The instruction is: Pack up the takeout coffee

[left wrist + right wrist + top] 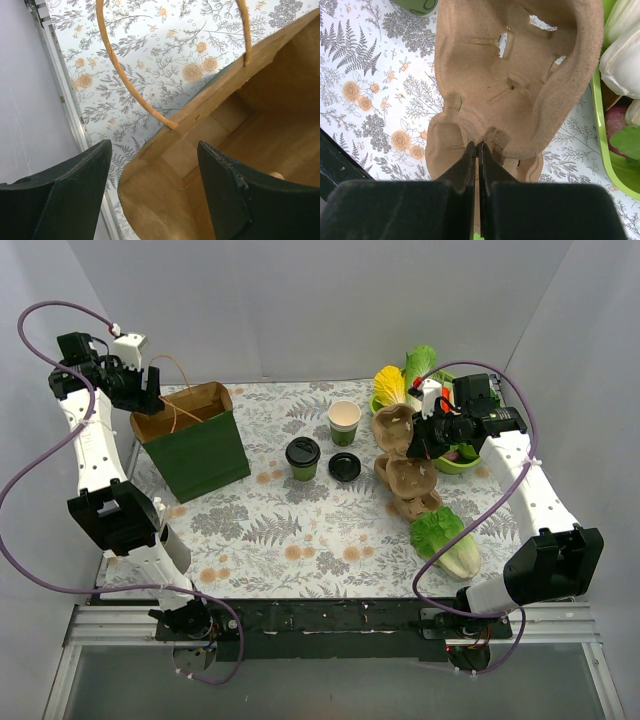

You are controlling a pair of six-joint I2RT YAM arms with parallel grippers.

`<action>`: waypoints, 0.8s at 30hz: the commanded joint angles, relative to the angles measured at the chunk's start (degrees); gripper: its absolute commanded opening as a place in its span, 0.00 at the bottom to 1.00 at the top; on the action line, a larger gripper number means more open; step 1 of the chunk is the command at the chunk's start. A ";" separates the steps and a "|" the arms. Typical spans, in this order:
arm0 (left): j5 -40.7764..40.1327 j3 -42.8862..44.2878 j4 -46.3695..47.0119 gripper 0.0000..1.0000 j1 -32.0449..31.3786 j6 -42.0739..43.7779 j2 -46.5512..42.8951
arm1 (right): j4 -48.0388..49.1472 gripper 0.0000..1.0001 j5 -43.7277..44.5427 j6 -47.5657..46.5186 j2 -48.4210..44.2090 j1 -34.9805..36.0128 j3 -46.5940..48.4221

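Note:
The takeout coffee cup stands open at the back middle of the table, cream above dark green, with its flat black lid lying in front of it. A second green cup, with a black lid on, stands to their left. My right gripper is shut on the rim of a brown pulp cup tray, held tilted above the table. My left gripper is open over the left corner of a green paper bag. One finger is outside the rim and the other inside.
Another pulp tray lies under and in front of the held one. A lettuce lies at the front right. A green bowl of vegetables sits at the back right. The bag's twine handles arch up near my left fingers.

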 commanded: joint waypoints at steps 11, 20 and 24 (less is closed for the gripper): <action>8.61 1.06 1.71 0.54 0.06 9.65 3.23 | 0.34 0.01 0.45 -0.03 -1.09 -0.33 0.73; 12.21 0.46 -1.54 0.23 -0.03 11.86 0.95 | -0.11 0.01 1.24 -0.82 -0.04 -0.24 1.25; 13.01 -3.58 -2.50 0.00 -0.03 13.35 -1.77 | -0.28 0.01 1.15 -1.35 1.02 -0.33 2.04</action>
